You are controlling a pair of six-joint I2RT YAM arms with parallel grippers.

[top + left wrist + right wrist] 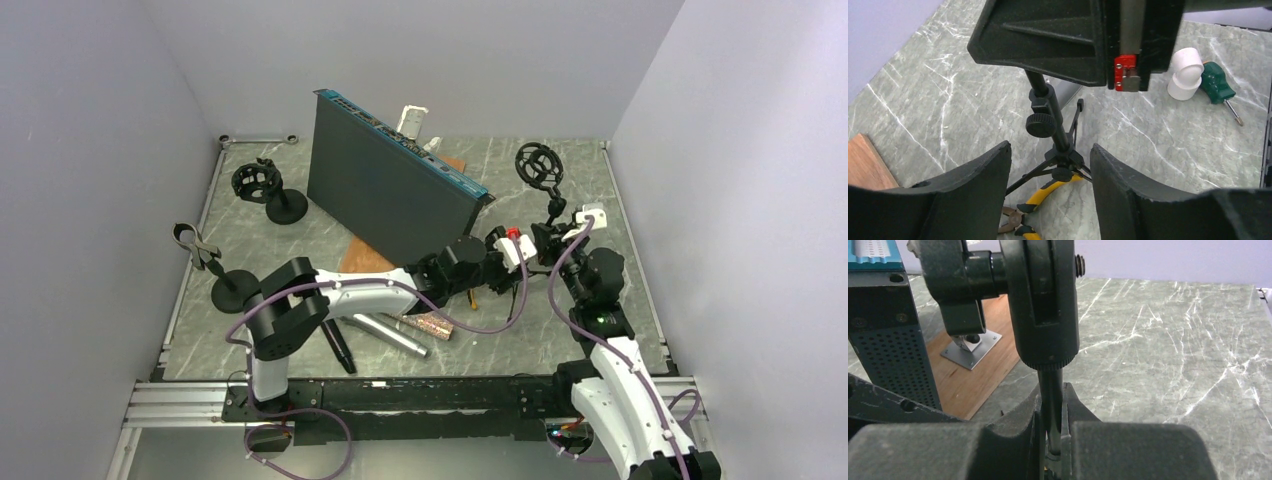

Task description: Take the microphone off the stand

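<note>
A black tripod stand carries a ring shock mount that looks empty. My right gripper is shut on the stand's thin pole, just below the mount's knuckle. My left gripper is open and empty. In the left wrist view the pole with its knob stands just beyond the gap between the open fingers. Three microphones lie on the table in front: a silver one, a glittery one and a black one.
A dark rack box leans at the back centre over a wooden board. Two more stands are on the left. Yellow-handled pliers lie under the tripod. A white pipe fitting and a green screwdriver lie beyond.
</note>
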